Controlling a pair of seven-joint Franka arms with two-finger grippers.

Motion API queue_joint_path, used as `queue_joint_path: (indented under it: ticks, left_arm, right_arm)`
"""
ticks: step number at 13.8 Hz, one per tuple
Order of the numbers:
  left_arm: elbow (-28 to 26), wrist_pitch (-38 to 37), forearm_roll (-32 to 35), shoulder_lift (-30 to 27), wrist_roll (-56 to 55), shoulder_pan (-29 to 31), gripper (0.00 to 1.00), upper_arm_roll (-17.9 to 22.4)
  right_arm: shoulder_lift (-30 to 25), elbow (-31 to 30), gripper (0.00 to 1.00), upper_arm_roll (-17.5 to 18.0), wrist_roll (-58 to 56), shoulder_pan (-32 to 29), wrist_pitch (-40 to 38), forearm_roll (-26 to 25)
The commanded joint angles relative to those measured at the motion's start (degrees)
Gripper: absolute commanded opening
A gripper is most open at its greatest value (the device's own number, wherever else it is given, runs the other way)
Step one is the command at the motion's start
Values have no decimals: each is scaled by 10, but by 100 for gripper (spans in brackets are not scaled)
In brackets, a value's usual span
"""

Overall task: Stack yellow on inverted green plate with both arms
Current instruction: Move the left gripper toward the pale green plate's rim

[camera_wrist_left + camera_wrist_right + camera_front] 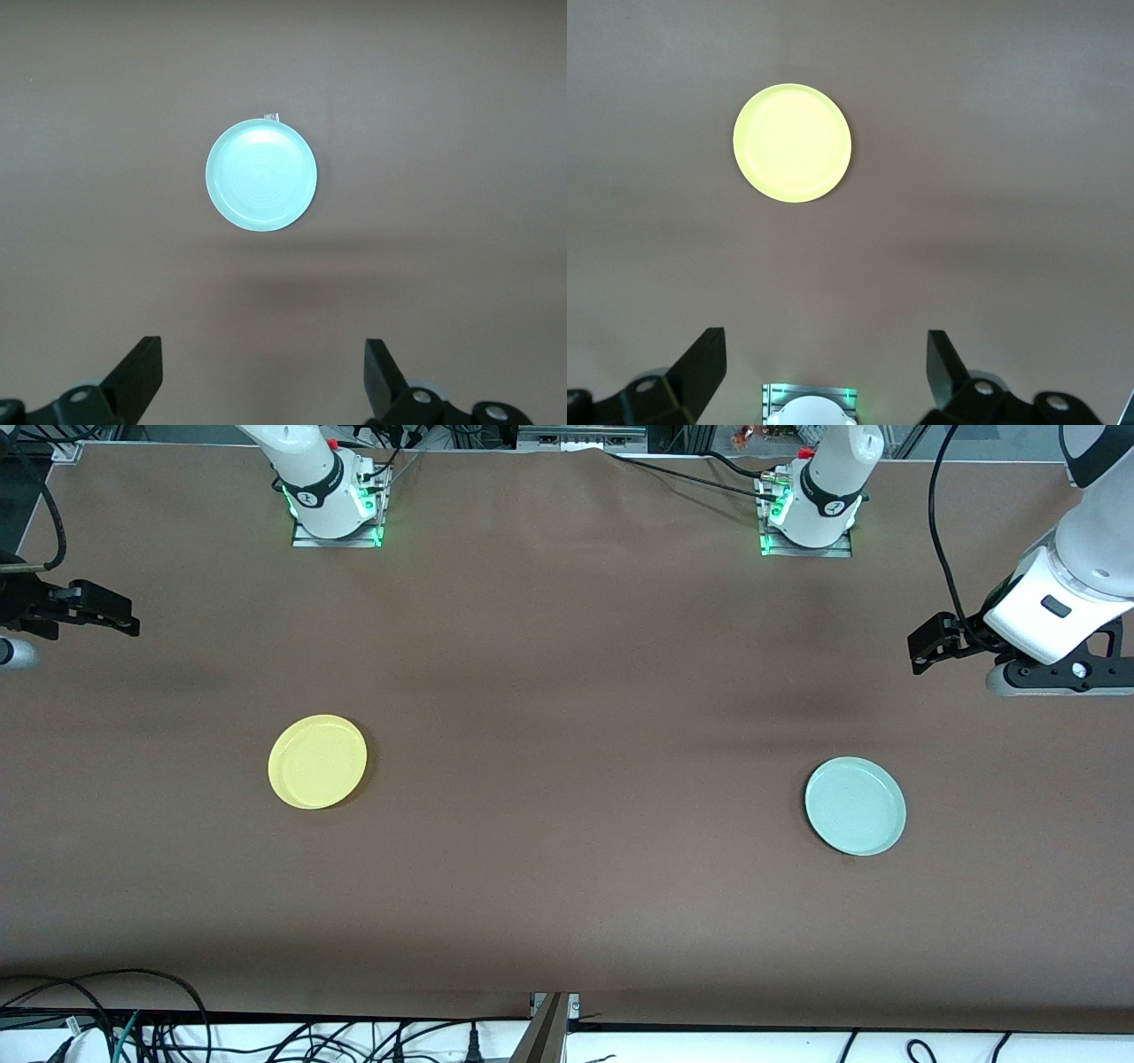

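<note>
Brown cloth is spread over the whole table [567, 691], and little is laid on it apart from the two plates, which are set well apart from each other. Along the edge farthest from the front camera the two arm bases are bolted down, each lit green at its foot. Both arms are held high and off to the sides: the left gripper [926, 646] is raised over the table's edge at the left arm's end, and the right gripper [97, 613] over the edge at the right arm's end. In each wrist view the black fingers are seen spread wide with nothing between them, so both hands are empty and released. The green plate [855, 806] is lying toward the left arm's end of the table, a little nearer to the front camera than the yellow [317, 762], which is lying toward the right arm's end. In the left wrist view the green plate [261, 176] is shown with its hollow and raised rim facing up, so it is judged not yet to have been inverted; the yellow [792, 142] is likewise seen rim-up in the right wrist view. No part of the task can be counted as done: the green plate is yet to be gripped and turned over, and the yellow is yet to be lifted, carried across and set on top of it.
</note>
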Motion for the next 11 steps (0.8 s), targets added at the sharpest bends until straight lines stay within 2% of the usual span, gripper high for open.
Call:
queue_joint_path:
  ticks: [1,3,11]
  left_arm:
    - [0,-12,0,3,4,0,100,-1]
    - [32,-15,-3,10,4,-1,100,1]
    - [44,-14,1,13,2,-6,100,-2]
  right_arm:
    - [7,17,100,5,4,-5,-5,0]
    - [7,17,100,5,3,-5,-5,0]
    - [8,17,100,4,4,-5,-5,0]
